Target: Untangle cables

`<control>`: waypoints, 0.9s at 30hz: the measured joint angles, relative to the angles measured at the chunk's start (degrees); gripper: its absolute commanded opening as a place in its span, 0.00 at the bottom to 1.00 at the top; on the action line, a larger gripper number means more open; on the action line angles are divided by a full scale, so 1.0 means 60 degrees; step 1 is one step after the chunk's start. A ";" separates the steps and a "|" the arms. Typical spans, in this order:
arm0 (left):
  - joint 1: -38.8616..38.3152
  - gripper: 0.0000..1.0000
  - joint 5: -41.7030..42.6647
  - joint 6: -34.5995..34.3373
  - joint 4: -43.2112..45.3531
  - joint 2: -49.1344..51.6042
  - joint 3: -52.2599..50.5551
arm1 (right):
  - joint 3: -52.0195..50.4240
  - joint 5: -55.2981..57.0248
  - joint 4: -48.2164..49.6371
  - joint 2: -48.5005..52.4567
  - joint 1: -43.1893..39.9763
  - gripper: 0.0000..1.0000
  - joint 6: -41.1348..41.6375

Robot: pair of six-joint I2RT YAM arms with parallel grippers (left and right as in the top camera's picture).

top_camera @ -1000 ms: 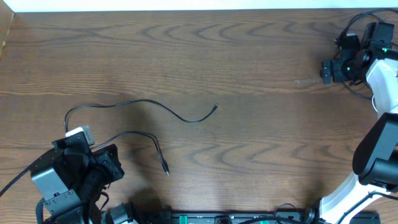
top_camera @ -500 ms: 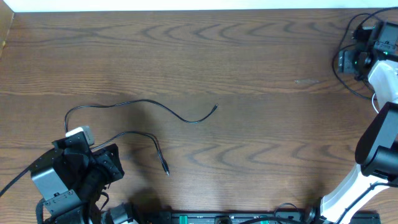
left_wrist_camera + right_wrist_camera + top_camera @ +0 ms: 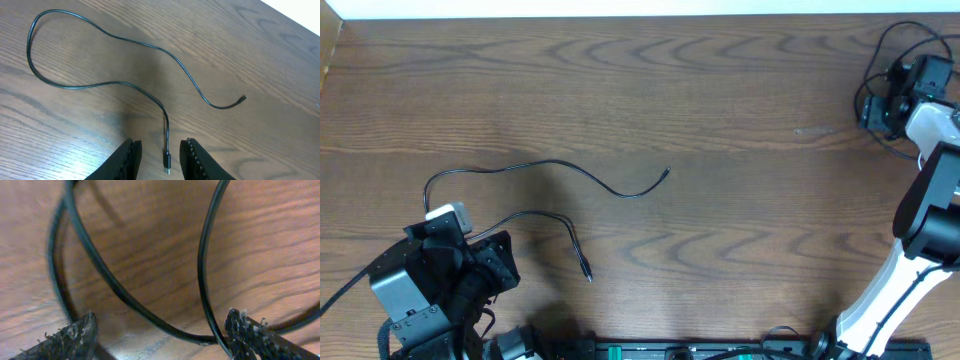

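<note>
Wood tabletop [image 3: 720, 120] lies bare across the overhead middle. One black cable [image 3: 560, 162] snakes at lower left beside the left arm [image 3: 440, 275], whose claw is hidden. At the far right edge, thin black cord loops [image 3: 880, 45] ring the right arm [image 3: 932, 130].

Left wrist: the left gripper [image 3: 161, 161] is slightly parted and empty, with the cable's plug [image 3: 167, 165] lying between its fingers.

Right wrist: the right gripper [image 3: 160, 335] gapes wide, and blurred cord crosses between the fingers, unclamped.

the table [image 3: 720, 100] is viewed straight down from high above in the overhead view. the left wrist view is aimed forward and down past the left fingers [image 3: 127, 160] from a moderate height; the black cable [image 3: 150, 46] seen there is shared with the overhead view. the right wrist view is held very close to the wood, between the right fingers [image 3: 70, 340], and is filled by black cords [image 3: 201, 265].
</note>
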 measured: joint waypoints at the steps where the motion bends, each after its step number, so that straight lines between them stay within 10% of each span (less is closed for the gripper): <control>1: 0.0000 0.31 0.0000 0.0000 0.0004 0.0000 0.0000 | 0.0000 0.0004 0.0051 0.0022 -0.0004 0.77 -0.0007; 11: 0.0000 0.31 0.0000 0.0000 0.0004 0.0000 0.0000 | 0.0000 0.0025 0.0131 0.0044 -0.0248 0.72 -0.0033; 14: 0.0000 0.31 0.0000 0.0000 0.0004 0.0000 0.0000 | 0.0000 0.0029 0.0124 0.0051 -0.0466 0.51 -0.0040; 16: 0.0000 0.31 0.0000 0.0000 0.0004 0.0000 0.0000 | 0.0000 0.0029 0.0098 0.0058 -0.0667 0.01 -0.0029; 27: 0.0000 0.31 0.0044 0.0000 0.0000 0.0000 0.0000 | 0.0000 -0.0455 -0.0051 0.0098 -0.1180 0.01 0.0011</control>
